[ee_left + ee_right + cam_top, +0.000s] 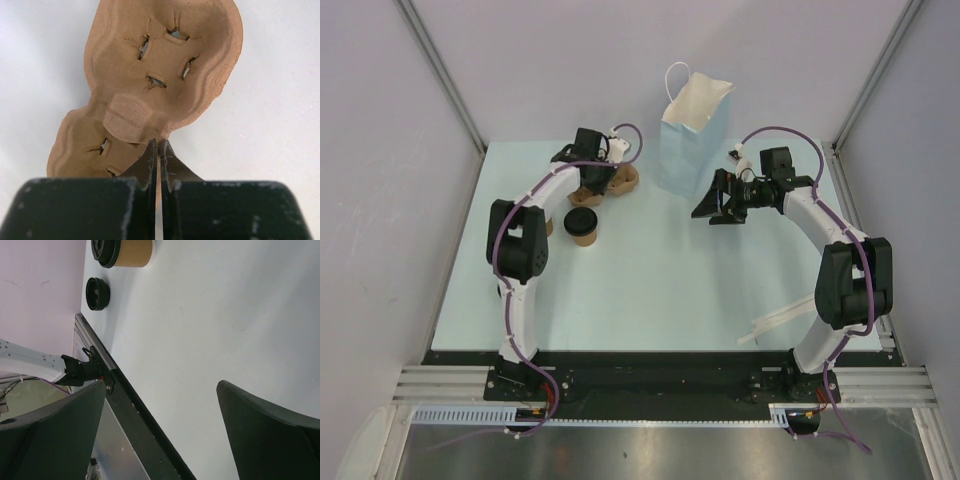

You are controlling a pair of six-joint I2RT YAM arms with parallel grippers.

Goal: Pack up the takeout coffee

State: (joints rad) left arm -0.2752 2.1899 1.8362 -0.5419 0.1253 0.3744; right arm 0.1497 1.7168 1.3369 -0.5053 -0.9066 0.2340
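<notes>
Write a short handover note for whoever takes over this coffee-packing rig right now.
Left gripper: shut on the rim of the pulp cup carrier.
Right gripper: open, empty, beside the blue paper bag.
Takeout coffee: lidded, upright on the table, apart from the carrier.
Done: nothing packed yet.
Left: get the coffee into the standing bag, probably via the carrier.

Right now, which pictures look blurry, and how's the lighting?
Left wrist view: left black tool soft, brown moulded-pulp cup carrier sharp. Right wrist view: right black tool blurred, pale table sharp. Top view: even light, soft shadows.
</notes>
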